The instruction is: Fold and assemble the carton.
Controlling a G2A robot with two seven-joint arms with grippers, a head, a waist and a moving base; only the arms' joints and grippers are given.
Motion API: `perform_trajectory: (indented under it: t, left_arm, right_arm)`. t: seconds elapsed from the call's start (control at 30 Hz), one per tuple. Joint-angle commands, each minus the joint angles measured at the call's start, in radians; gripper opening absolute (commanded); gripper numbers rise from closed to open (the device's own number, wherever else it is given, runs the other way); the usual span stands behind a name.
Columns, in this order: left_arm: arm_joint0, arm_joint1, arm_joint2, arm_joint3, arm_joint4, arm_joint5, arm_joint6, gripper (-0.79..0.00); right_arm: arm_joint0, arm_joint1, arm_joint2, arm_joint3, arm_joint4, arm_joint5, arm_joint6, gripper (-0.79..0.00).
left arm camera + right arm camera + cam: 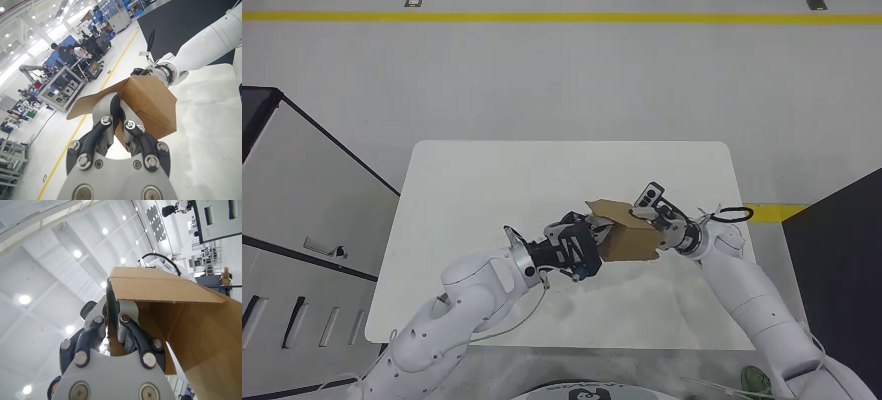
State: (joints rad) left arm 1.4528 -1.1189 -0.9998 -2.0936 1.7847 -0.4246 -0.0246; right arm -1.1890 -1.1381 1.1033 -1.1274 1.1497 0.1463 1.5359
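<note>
The left gripper [590, 247] is nearest, on the left side of the carton [627, 238]. Its fingers [103, 108] are pinched tight on a thin cardboard edge, so that side cannot slip. The brown carton is in the middle, over the white desk [492, 190]. It does not touch the desk. 1 flap [85, 106] sticks out loose, so I think the folding is not done. A little farther, on the right, the right gripper [650, 218] is clamped on the other wall. With 2 holds, the carton is steady for folding.
</note>
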Motion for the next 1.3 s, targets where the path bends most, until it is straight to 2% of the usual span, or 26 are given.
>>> perform_trajectory:
  t: [0.0, 0.4, 0.87, 1.27]
  left_arm:
    - [0.003, 0.0, -0.001, -0.002, -0.001, -0.002, 0.002, -0.785]
    - [0.022, 0.004, -0.031, -0.019, -0.022, -0.004, 0.025, -0.785]
    - [0.013, 0.002, -0.005, -0.016, 0.014, -0.022, 0.014, -0.785]
    - [0.031, 0.005, -0.028, -0.027, -0.005, -0.017, 0.031, -0.785]
  right_arm:
    - [-0.004, 0.002, 0.001, -0.008, -0.001, -0.002, 0.0, -0.785]
    - [-0.013, 0.008, 0.012, -0.011, 0.0, -0.017, 0.0, -0.785]
    - [-0.019, 0.013, -0.001, -0.047, 0.002, -0.025, 0.0, -0.785]
    - [-0.02, 0.018, -0.005, -0.044, 0.016, -0.043, 0.0, -0.785]
